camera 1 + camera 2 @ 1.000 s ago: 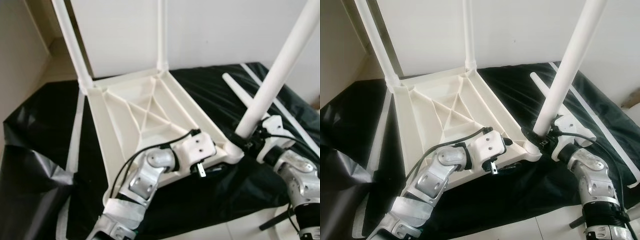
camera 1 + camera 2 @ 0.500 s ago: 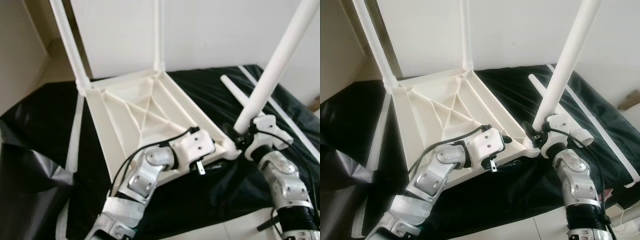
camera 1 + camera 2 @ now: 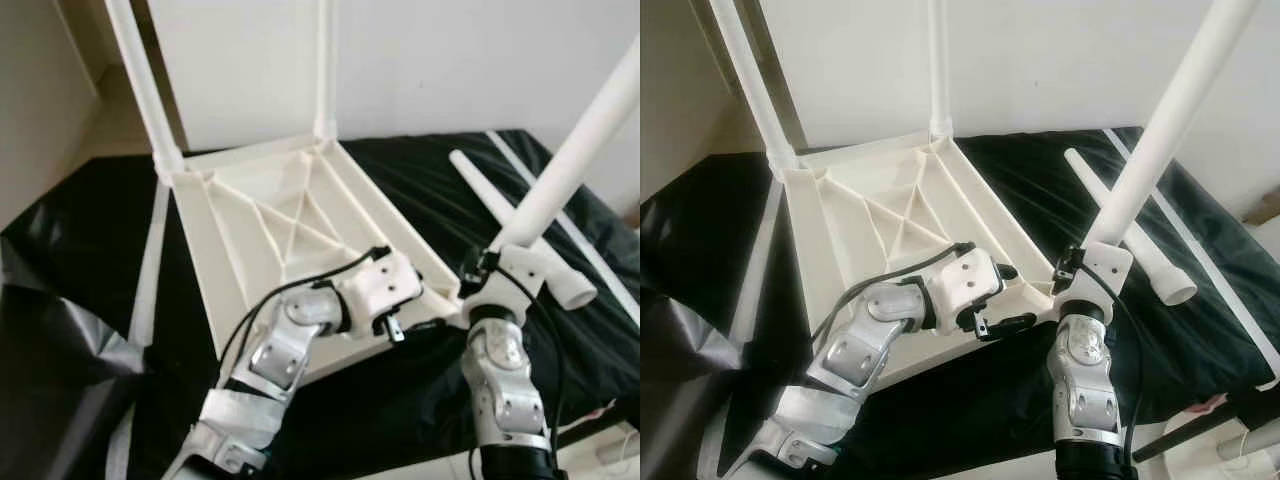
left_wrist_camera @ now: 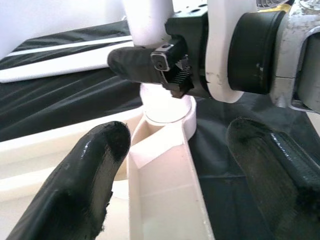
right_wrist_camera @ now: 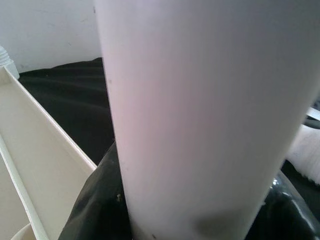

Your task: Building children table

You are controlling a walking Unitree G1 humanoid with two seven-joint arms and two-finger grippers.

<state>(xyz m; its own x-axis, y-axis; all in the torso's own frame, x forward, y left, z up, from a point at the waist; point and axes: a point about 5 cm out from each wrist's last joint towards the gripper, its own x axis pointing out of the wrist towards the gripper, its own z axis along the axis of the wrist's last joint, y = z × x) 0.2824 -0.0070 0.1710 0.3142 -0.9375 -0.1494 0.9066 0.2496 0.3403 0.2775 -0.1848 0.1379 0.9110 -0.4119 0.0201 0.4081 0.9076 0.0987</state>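
Black sheeting [image 3: 90, 250] underlies the upturned tabletop [image 3: 290, 230]. Left gripper [image 4: 175, 165], fingers apart, straddles its four-o'clock corner; right gripper [image 3: 1080, 268], clamped on the leg [image 3: 1160, 140], should twist squarely down.

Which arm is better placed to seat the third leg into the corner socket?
The right. The right gripper already clamps the leg just above the corner socket, while the left gripper straddles the tabletop rim, fingers open.

Black plastic sheet [image 3: 1200, 330] covers the support surface, crumpled at the left edge, carrying the upside-down white tabletop [image 3: 880, 215] with ribbed underside, a loose white leg [image 3: 1130, 240] lying just beside its right rim, and a thin white strip [image 3: 1210, 285] farther right.
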